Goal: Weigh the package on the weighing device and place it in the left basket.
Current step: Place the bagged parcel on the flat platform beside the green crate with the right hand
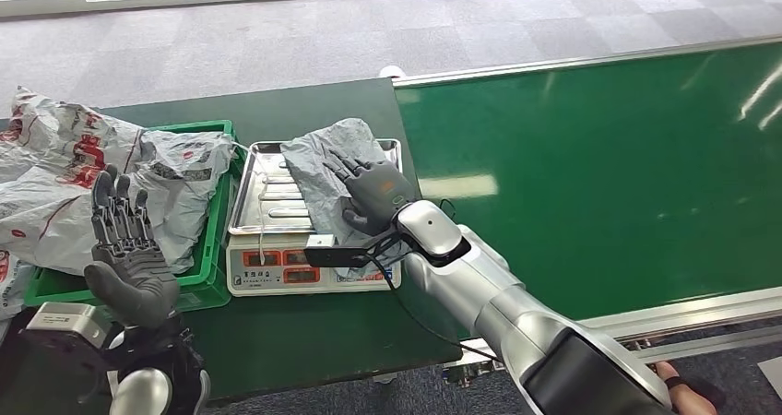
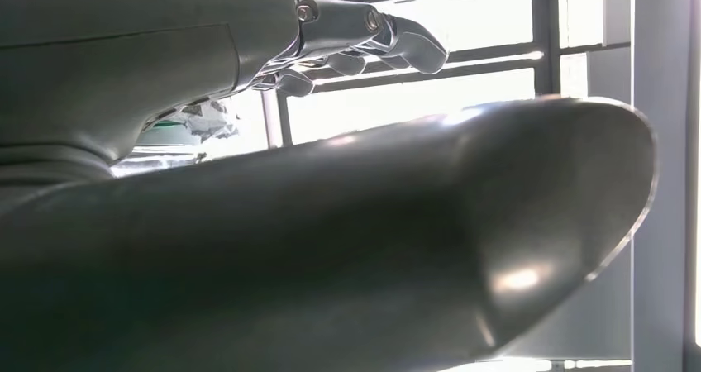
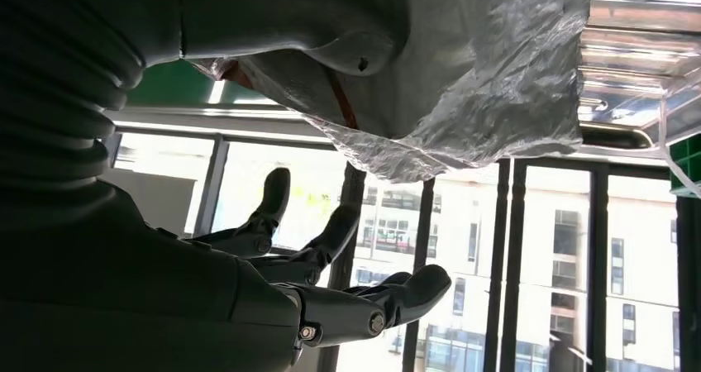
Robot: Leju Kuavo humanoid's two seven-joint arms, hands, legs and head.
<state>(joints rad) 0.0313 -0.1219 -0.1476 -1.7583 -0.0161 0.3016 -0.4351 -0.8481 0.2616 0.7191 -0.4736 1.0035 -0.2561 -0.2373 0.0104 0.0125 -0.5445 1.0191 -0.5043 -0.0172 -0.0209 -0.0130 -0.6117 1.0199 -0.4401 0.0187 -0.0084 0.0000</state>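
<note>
Belt (image 1: pixel 599 166): green, wide, running along the right of the table, metal rails on both edges.
Table (image 1: pixel 304 332): dark green top, carrying the basket and the scale side by side.
Sacks (image 1: pixel 65 171): crumpled grey-white plastic with red print, piled in and over the basket, spilling past its left side.
Basket (image 1: pixel 214 240): green plastic crate at the left of the table, just beside the scale, mostly covered by the sacks.
Scale (image 1: pixel 277 269): white body with red displays on the front, shiny metal tray (image 1: pixel 254 194) on top, a thin white cord trailing across the tray.
Package (image 1: pixel 323 171): grey crinkled plastic bag, lying on the right half of the metal tray, one edge hanging over the front of the scale; seen from above in the right wrist view (image 3: pixel 463 83) as a wrinkled translucent sheet.
Right hand (image 1: pixel 369 194): held just over the package, fingers spread and pointing away, palm down, neither pressing nor pinching; nothing closed inside the fingers.
Left hand (image 1: pixel 124 240): raised upright in front of the basket, fingers straight and apart, holding nothing, clear of the sacks; fingers (image 2: pixel 405 41) extended in the left wrist view too.
Person's hand (image 1: pixel 687 387): at the lower right corner, beside the belt rail.
</note>
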